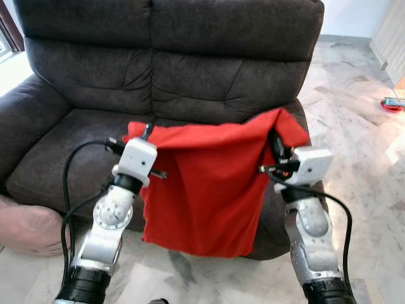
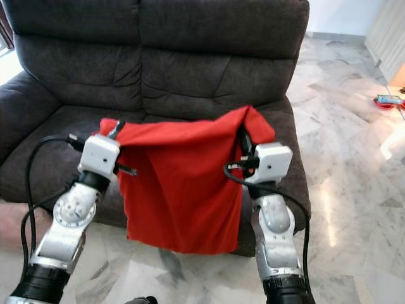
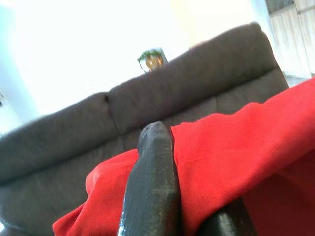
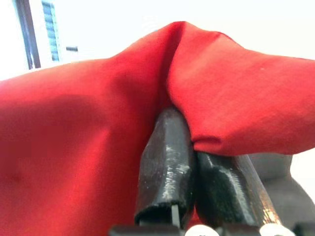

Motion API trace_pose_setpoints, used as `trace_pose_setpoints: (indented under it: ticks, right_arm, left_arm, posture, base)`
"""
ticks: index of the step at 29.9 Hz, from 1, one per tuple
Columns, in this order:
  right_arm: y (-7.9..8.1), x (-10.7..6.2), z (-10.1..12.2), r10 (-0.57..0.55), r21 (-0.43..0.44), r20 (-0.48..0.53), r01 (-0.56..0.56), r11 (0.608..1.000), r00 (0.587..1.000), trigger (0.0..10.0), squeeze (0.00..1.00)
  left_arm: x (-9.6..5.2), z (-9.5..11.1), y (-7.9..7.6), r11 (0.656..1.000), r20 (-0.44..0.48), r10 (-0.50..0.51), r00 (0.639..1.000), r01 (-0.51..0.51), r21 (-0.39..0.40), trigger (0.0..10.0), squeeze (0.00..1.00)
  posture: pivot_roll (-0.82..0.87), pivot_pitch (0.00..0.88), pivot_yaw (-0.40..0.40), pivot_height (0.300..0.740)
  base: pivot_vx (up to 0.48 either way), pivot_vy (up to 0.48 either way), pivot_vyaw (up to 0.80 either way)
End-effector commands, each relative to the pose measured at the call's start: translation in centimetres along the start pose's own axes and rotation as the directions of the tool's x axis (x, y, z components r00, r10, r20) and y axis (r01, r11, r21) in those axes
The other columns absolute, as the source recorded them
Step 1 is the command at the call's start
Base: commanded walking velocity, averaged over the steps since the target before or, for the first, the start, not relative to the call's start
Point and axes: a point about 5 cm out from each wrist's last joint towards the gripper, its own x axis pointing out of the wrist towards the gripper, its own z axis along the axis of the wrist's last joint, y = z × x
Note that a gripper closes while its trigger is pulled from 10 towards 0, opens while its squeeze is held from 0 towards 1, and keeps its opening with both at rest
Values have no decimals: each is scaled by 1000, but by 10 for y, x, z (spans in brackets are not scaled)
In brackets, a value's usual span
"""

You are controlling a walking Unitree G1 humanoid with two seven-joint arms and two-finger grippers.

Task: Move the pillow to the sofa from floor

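Left eye view gives you the clearest read: the red pillow (image 1: 202,187) hangs off the floor in front of the dark sofa (image 1: 171,69), its top edge held higher than the seat cushion and its lower edge sagging toward 6 o'clock, above the marble floor (image 1: 354,145).

Your left gripper (image 1: 147,132) is pinched closed on the pillow's upper corner at about 10 o'clock. Your right gripper (image 1: 276,144) is clamped on the opposite upper corner at about 2 o'clock; in the right wrist view both black fingers (image 4: 167,162) sit pressed together with red cloth bunched over their tips.

Judge the pillow as light and very soft. It droops like a limp sack between the two holds, so it probably has no filling. The fabric looks matte and grippy rather than slick, and nothing about it is fragile. The corners are a sound place to hold, but only cloth is caught there, so a hard tug could slip a fold free. Expect the hanging body to swing and drag against the seat front as you carry it toward 12 o'clock.
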Motion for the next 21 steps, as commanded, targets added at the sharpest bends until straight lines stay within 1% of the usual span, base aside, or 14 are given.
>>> trace_pose_setpoints:
  ticks: [1, 2, 5, 8, 11, 13, 17, 21]
  right_arm:
    - [2, 12, 24, 2, -1, 111, -2, 1000, 994, 10000, 0]
    - [2, 13, 27, 3, -3, 118, -2, 1000, 993, 10000, 0]
    - [4, 15, 32, 2, 3, 129, -3, 1000, 992, 10000, 0]
    - [9, 18, 39, 22, 8, 151, -24, 1000, 988, 10000, 0]
    - [10, 18, 40, 29, 4, 149, -30, 1000, 988, 10000, 0]
    - [10, 18, 42, 28, 4, 147, -29, 1000, 989, 10000, 0]
    - [14, 18, 51, 47, -6, 164, -46, 999, 985, 10000, 0]
    - [18, 19, 55, 65, -15, 171, -63, 998, 983, 10000, 0]
  left_arm:
    - [11, 28, 6, 999, 130, 10, 991, -15, 36, 10000, 0]
    - [13, 32, 5, 999, 141, 5, 990, -11, 45, 10000, 0]
    - [15, 38, 5, 999, 152, 20, 988, -25, 30, 10000, 0]
    - [18, 45, 4, 999, 175, 14, 984, -22, 44, 10000, 0]
    - [20, 49, 5, 998, 185, 13, 983, -23, 52, 10000, 0]
    - [21, 51, 6, 998, 185, 15, 983, -25, 55, 10000, 0]
    - [17, 53, 16, 996, 173, 42, 984, -54, 66, 10000, 0]
    - [15, 56, 18, 996, 169, 42, 985, -56, 74, 10000, 0]
  posture:
    - [50, 72, 6, 740]
    - [51, 72, 7, 740]
    - [50, 71, 7, 740]
    - [46, 69, 8, 740]
    - [47, 65, 9, 740]
    - [47, 65, 9, 740]
    - [42, 55, 12, 740]
    - [47, 52, 11, 740]
  base:
    - [0, 0, 0]
    - [0, 0, 0]
    - [0, 0, 0]
    - [0, 0, 0]
    - [0, 0, 0]
    - [0, 0, 0]
    - [0, 0, 0]
    - [0, 0, 0]
